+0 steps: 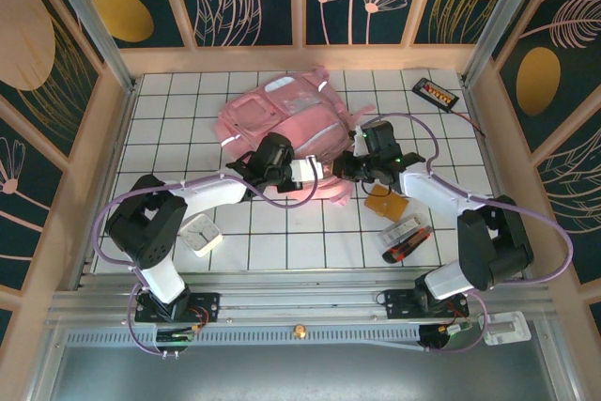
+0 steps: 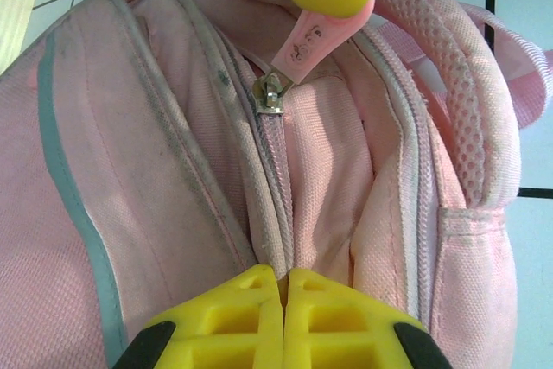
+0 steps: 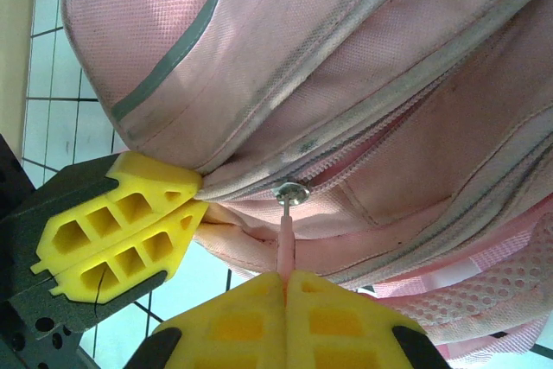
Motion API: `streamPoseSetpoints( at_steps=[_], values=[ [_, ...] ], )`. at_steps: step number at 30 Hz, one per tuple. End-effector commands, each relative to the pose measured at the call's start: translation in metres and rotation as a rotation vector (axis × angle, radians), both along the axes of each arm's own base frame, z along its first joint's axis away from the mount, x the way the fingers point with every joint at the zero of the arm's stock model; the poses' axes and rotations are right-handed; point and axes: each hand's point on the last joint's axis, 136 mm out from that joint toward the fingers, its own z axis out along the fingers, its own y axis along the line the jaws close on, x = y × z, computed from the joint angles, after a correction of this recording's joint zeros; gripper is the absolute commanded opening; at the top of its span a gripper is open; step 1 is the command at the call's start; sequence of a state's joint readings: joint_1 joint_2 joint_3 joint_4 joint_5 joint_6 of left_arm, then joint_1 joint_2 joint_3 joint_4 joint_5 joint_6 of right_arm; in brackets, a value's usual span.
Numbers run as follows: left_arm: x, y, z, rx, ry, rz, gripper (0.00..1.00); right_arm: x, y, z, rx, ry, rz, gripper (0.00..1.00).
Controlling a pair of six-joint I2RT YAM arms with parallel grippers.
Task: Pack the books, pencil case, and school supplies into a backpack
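The pink backpack (image 1: 268, 119) lies at the middle of the table, its zipper partly open. My left gripper (image 2: 283, 276) is shut on the backpack's fabric seam beside the zipper track. My right gripper (image 3: 285, 276) is shut on the pink zipper pull (image 3: 285, 248), just below the metal slider (image 3: 290, 191). The two grippers meet at the backpack's near edge, left gripper (image 1: 316, 174) and right gripper (image 1: 337, 170). An orange-brown notebook (image 1: 386, 203) lies right of them. A clear-wrapped pack with dark contents (image 1: 406, 239) lies nearer the front. The pencil case is that clear pack.
A flat black device with orange buttons (image 1: 436, 93) and its cable sit at the back right corner. A small white object (image 1: 200, 235) lies front left near the left arm. Wooden walls ring the tiled table (image 1: 282, 251).
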State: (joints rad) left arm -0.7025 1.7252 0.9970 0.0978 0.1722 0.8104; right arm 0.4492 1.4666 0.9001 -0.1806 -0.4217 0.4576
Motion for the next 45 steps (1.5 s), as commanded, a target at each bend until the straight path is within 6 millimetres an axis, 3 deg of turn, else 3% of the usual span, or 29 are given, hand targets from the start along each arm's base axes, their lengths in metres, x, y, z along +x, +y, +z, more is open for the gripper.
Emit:
streamPoseSetpoints(
  at_steps=[1, 11, 14, 26, 33, 40, 45],
  values=[
    [-0.021, -0.009, -0.003, -0.018, 0.077, -0.083, 0.0, -0.005, 0.001, -0.011, 0.025, 0.04, 0.02, 0.0],
    [-0.036, -0.01, -0.01, -0.025, 0.139, -0.125, 0.0, -0.008, 0.006, -0.02, 0.078, 0.082, 0.034, 0.0],
    [-0.038, -0.011, 0.003, -0.048, 0.127, -0.129, 0.0, -0.008, 0.007, -0.021, 0.09, 0.083, 0.034, 0.0],
    [-0.044, -0.014, 0.008, -0.076, 0.154, -0.143, 0.0, -0.011, 0.006, -0.028, 0.102, 0.102, 0.03, 0.0],
    [-0.052, -0.014, 0.012, -0.065, 0.19, -0.154, 0.0, -0.012, 0.005, -0.022, 0.111, 0.093, 0.031, 0.0],
    [-0.052, 0.007, 0.015, 0.01, 0.126, -0.116, 0.0, -0.005, -0.033, -0.026, -0.132, 0.05, -0.057, 0.0],
    [-0.051, 0.009, 0.025, 0.0, 0.097, -0.114, 0.0, -0.003, -0.052, -0.025, -0.242, 0.019, -0.085, 0.0]
  ],
)
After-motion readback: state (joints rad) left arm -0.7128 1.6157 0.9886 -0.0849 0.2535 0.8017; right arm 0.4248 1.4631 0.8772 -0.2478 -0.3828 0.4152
